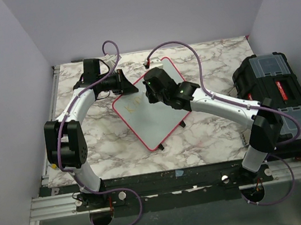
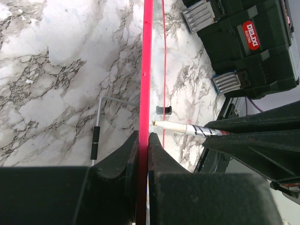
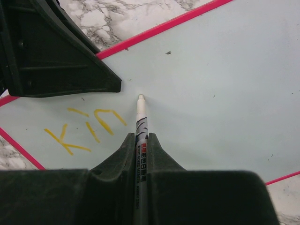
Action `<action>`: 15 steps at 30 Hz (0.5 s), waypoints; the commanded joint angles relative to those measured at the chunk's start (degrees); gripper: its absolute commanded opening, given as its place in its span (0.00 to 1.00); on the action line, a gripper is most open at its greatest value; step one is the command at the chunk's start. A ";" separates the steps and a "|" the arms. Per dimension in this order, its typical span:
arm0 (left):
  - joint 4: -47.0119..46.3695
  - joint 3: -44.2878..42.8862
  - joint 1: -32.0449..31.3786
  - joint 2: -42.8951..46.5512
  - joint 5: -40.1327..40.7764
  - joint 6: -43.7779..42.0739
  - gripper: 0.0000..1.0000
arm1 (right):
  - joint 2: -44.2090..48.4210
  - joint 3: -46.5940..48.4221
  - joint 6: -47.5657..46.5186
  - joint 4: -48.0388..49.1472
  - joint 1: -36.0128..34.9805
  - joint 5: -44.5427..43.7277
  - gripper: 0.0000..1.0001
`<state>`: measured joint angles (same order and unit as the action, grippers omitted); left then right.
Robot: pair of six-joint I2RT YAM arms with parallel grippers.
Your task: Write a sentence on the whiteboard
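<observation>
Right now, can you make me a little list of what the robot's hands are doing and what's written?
left gripper: shut on the whiteboard frame's edge
right gripper: shut on a marker
marker tip: at the board, just right of the writing
writing: yellow letters "Kin"
nearby: black toolbox on the right side

Open tabletop (image 1: 116, 151) lies before the whiteboard (image 1: 152, 126); a black toolbox (image 1: 274, 88) blocks the right side.

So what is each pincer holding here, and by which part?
Left pincer: whiteboard, by its red frame edge. Right pincer: marker, by its barrel.
</observation>
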<state>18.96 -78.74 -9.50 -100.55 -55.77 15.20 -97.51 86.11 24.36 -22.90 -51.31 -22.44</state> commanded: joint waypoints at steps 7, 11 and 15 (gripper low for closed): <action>2.31 1.30 -1.27 0.97 1.33 -4.92 0.00 | -0.88 -1.00 -0.32 0.88 0.16 6.34 0.01; 2.35 1.23 -1.31 1.02 1.29 -4.92 0.00 | -0.28 -2.31 -0.34 0.92 0.14 6.53 0.01; 2.31 1.24 -1.29 1.09 1.28 -4.92 0.00 | 0.45 -3.91 -0.26 0.75 0.16 6.46 0.01</action>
<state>19.11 -78.61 -9.43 -100.55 -55.24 15.20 -97.21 84.93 24.36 -21.43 -51.24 -18.46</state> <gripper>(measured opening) 0.097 0.109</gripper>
